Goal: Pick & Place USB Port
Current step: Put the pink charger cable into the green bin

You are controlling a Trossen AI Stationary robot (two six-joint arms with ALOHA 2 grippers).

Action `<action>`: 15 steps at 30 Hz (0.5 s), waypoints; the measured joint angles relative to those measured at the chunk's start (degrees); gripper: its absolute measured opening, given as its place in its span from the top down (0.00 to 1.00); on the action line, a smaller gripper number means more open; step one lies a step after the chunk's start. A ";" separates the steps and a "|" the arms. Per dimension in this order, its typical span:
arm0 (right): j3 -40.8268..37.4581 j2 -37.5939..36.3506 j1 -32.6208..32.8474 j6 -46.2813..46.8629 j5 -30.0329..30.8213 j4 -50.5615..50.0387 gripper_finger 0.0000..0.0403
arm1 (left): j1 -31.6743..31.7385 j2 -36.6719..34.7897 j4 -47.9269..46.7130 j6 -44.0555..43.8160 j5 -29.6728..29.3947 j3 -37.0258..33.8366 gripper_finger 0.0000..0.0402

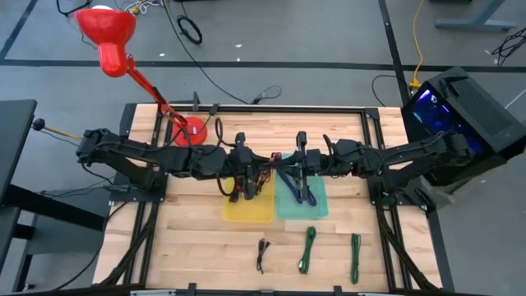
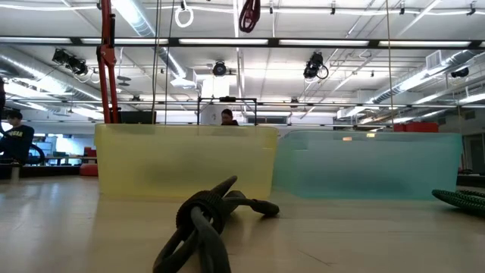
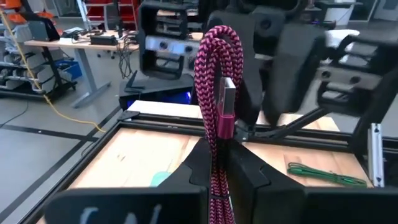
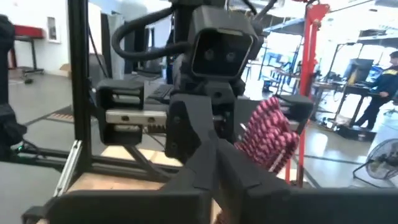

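the work surface was a pale wooden table point(image 1: 197, 238) in an open workshop, carrying a translucent yellow bin point(image 1: 248, 204) and a teal bin point(image 1: 302, 200) side by side. the left gripper point(image 3: 219, 163) was clamped on a magenta braided usb cable point(image 3: 217, 81), bundled and held above the yellow bin, its metal plug exposed. the cable appeared light, limp and grippy, best held mid-bundle; the right gripper point(image 1: 306, 191) over the teal bin was almost closed.
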 joint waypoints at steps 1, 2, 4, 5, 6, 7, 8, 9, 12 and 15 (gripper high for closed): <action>0.00 0.00 0.00 0.05 -0.28 -0.39 0.96 | -0.07 0.00 -0.01 0.02 -0.23 0.00 0.93; 0.00 0.00 -0.02 0.20 -0.96 -0.56 0.98 | -0.13 0.00 -0.19 0.12 -0.93 0.00 0.93; 0.00 -0.02 -0.04 0.61 -3.14 -0.40 0.96 | -0.16 -0.58 -1.47 1.38 -2.97 0.00 0.93; 0.00 -0.05 -0.04 0.67 -4.31 -0.18 0.93 | -0.01 -1.11 -2.87 1.75 -4.27 0.00 0.93; 0.00 -0.09 -0.07 0.79 -5.03 -0.13 0.90 | 0.28 -1.40 -2.95 1.66 -5.23 0.03 0.93; 0.00 -0.11 -0.04 1.22 -5.15 -0.40 0.87 | 0.46 -1.90 -3.33 1.32 -5.85 0.11 0.93; 0.00 -0.11 -0.04 1.75 -5.13 -0.63 0.84 | 0.51 -2.75 -5.10 1.08 -6.00 0.08 0.93; 0.00 -0.11 -0.04 2.02 -5.01 -0.91 0.81 | 0.51 -3.30 -6.10 0.77 -6.29 0.00 0.93; 0.00 -0.15 -0.04 2.13 -2.53 -2.26 0.73 | 0.23 -4.08 -6.53 0.54 -6.16 0.09 0.93; 0.00 -0.15 -0.18 1.98 -0.51 -1.78 0.65 | -0.38 -4.33 -6.22 -0.13 -4.89 0.11 0.93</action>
